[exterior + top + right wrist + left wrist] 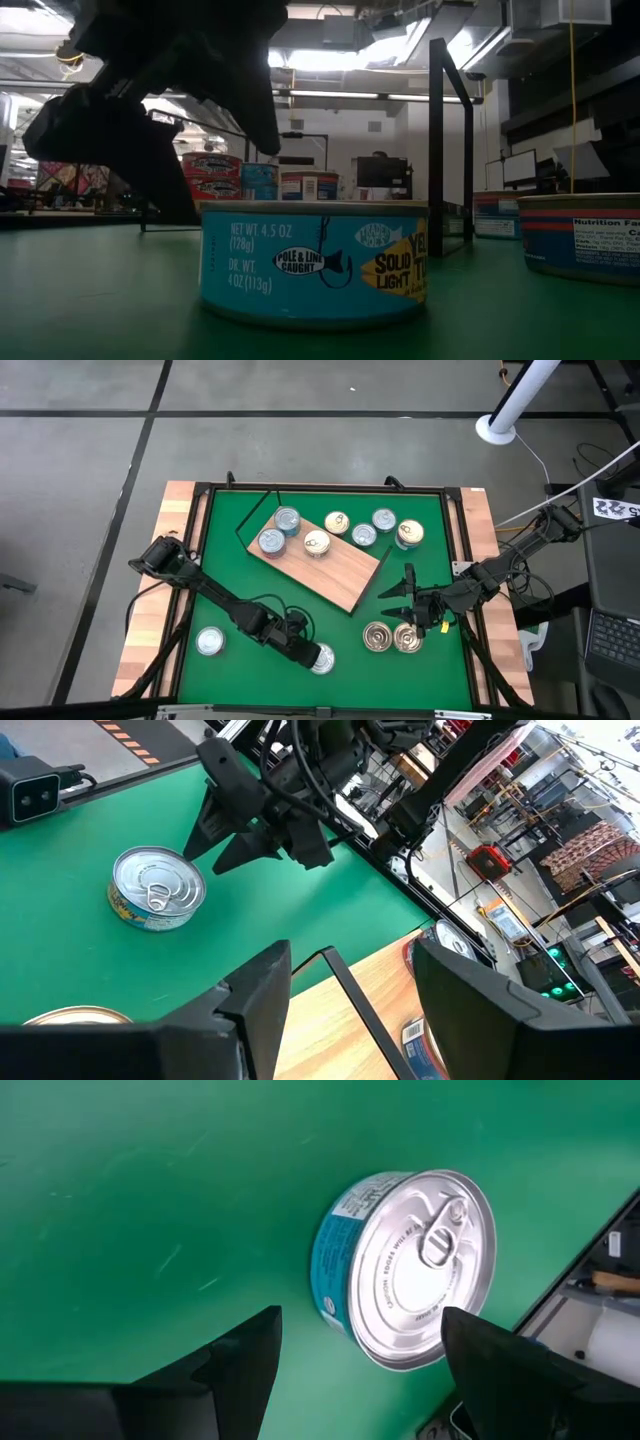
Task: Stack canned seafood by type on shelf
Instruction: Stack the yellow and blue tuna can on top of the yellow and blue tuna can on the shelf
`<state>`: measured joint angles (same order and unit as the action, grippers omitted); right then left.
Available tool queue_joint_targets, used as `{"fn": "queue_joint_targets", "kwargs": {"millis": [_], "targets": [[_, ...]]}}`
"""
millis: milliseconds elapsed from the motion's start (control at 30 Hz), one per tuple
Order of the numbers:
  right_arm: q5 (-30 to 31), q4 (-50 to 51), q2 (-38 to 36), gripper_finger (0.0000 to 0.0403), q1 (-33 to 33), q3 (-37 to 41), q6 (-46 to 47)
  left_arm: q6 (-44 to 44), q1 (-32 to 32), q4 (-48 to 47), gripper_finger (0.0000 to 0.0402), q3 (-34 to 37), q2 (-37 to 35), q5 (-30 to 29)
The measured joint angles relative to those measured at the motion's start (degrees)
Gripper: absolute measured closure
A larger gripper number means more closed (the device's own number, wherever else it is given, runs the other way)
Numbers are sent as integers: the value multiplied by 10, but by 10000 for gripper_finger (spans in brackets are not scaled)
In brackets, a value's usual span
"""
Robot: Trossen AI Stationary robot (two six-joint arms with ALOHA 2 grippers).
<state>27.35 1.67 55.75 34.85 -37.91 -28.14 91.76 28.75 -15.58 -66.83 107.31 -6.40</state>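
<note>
Across the surface: green mat, pale wood rails at both sides, black frame around the rim, grey floor beyond. Behind, at mat level, a workshop with racks, lights and screens.

Near the far middle, lying askew: the shelf, its far-left corner close to the frame, bare mat on the near side. Widest open stretch at left centre and along the near edge.

Counted from above, eleven tins. On the shelf, three: two silver-lidded, one cream-gold. Just past its far edge on the mat, four. Near right, two gold-lidded, touching. Near left, one silver. Near edge, centre: a blue tin, upright, alone.

Left gripper low at the blue tin, fingers spread wide either side of it, not clamped. Right gripper above the mat between the shelf's near corner and the gold pair, fingers apart, holding nothing.
</note>
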Motion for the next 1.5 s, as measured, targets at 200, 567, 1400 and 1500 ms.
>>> {"fn": "queue_joint_targets", "kwargs": {"millis": [200,567,1400,1500], "targets": [[0,0,0,191,0,0,0,11,-4,0,135,0,0,0],[0,4,0,191,0,1,0,20,-3,18,196,0,19,2],[0,16,0,191,0,1,0,13,-3,27,307,-2,37,12],[0,16,0,191,0,1,0,9,-3,30,339,-1,37,12]]}}
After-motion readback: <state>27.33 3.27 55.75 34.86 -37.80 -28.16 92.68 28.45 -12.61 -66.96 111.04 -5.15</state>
